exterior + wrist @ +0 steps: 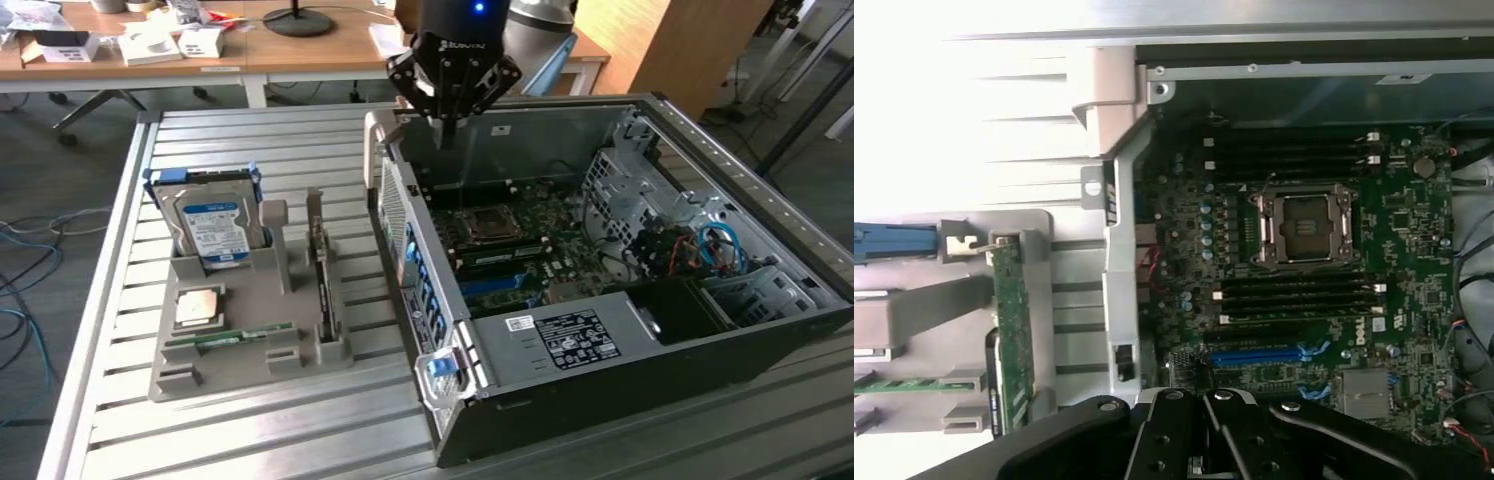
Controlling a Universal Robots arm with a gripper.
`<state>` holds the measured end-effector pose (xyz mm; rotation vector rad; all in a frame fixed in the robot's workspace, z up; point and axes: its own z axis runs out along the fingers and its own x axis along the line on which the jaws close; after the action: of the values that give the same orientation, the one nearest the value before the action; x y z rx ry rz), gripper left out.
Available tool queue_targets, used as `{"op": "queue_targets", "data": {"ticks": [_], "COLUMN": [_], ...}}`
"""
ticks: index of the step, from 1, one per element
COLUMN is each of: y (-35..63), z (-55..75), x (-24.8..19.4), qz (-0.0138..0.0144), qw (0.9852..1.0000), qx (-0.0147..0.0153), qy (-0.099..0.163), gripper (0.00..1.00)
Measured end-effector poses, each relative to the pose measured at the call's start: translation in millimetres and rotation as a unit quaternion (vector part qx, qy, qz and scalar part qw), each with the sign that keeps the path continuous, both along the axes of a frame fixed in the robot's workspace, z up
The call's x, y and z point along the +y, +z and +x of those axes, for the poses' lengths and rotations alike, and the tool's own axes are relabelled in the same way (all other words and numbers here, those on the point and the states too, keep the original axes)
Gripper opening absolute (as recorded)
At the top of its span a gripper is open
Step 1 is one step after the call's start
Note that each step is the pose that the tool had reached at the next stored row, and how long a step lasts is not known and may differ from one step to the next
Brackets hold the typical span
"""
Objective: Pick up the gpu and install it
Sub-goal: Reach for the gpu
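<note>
Gpu (320, 275): not yet picked up, standing on edge in the slot along the grey holder's (180, 385) case-side edge; gripper (447, 122), fingers pressed together and empty, hangs over the far end of the open computer case (601, 415); pickup and installation both outstanding.

Your way into the case (747, 185) is open from above; its wall (395, 215) and the drive (214, 225) flank the gpu (320, 275).
</note>
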<state>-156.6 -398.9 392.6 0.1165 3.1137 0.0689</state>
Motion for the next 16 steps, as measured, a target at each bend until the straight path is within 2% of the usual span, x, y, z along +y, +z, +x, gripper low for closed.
{"op": "queue_targets", "data": {"ticks": [16], "y": [-0.6], "z": [-29.7], "x": [0.2], "qz": [0.0], "qw": [1.0], "qx": [0.0], "qy": [0.0], "gripper": [0.11]}}
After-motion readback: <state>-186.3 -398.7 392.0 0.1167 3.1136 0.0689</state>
